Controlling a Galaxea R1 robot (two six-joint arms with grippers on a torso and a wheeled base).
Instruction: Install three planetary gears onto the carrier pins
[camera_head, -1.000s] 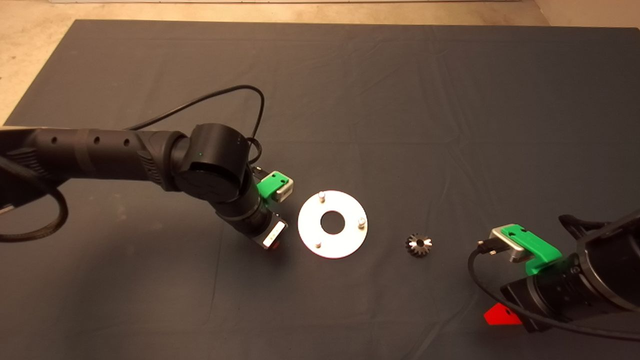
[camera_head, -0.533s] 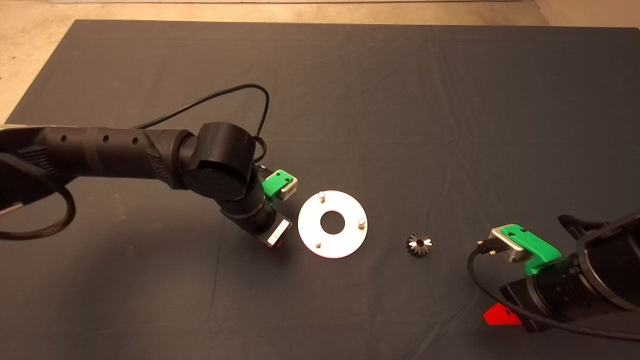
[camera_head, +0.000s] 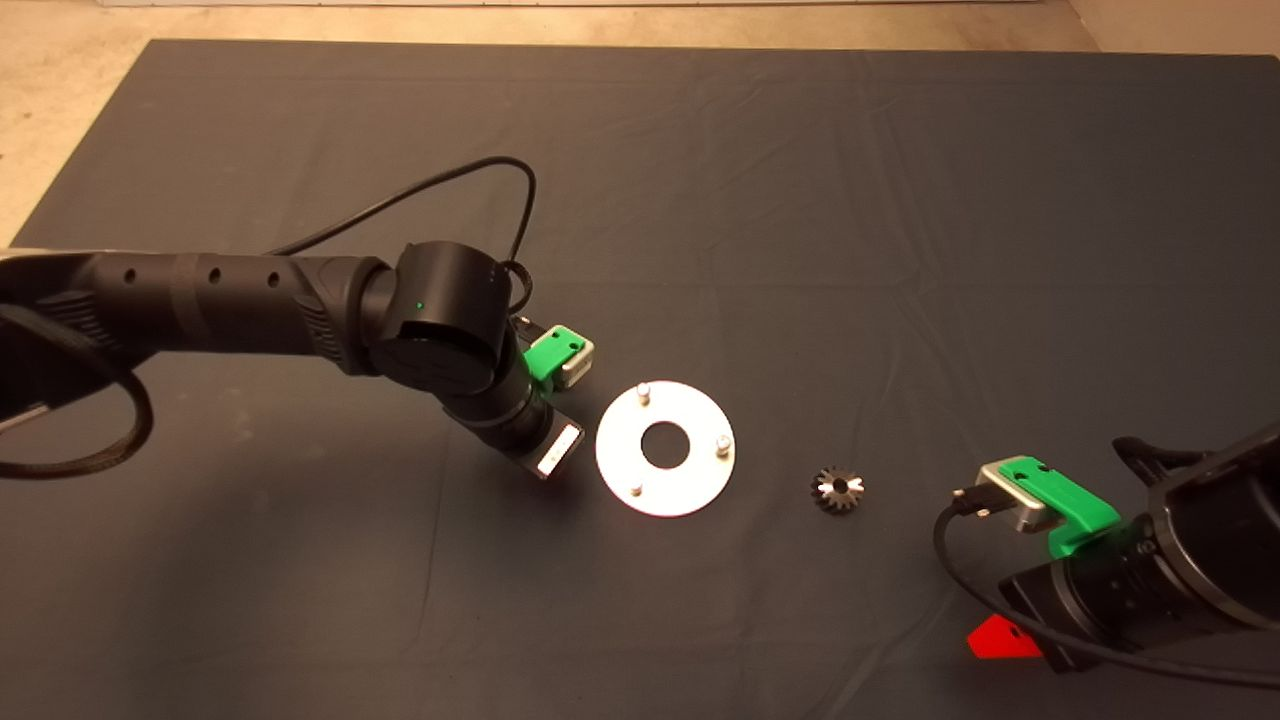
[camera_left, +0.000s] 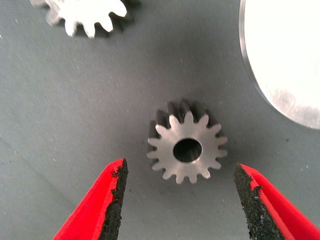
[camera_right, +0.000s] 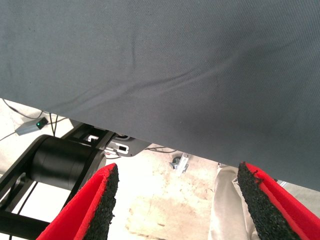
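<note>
The shiny round plate (camera_head: 690, 482) lies mid-mat with three bare carrier pins (camera_head: 645, 391) upright on it. One planetary gear (camera_head: 838, 490) lies flat on the mat to the right of the plate. My left gripper (camera_left: 180, 169) hangs just left of the plate, open, with a second gear (camera_left: 186, 148) flat on the mat between its fingers, untouched. A third gear (camera_left: 85, 15) lies close by. In the head view my left wrist (camera_head: 545, 450) hides both of these gears. My right gripper (camera_right: 177, 172) is open and empty, parked at the mat's lower right (camera_head: 1000, 637).
The plate's edge (camera_left: 285, 55) shows close beside the gear in the left wrist view. The right wrist view looks past the mat's edge (camera_right: 150, 135) at the floor and a black frame (camera_right: 60, 160). A black cable (camera_head: 440, 190) loops above my left arm.
My left wrist has shifted a little towards the far side and towards the plate. My right gripper has shifted slightly towards the near edge. The plate and the right gear have not moved.
</note>
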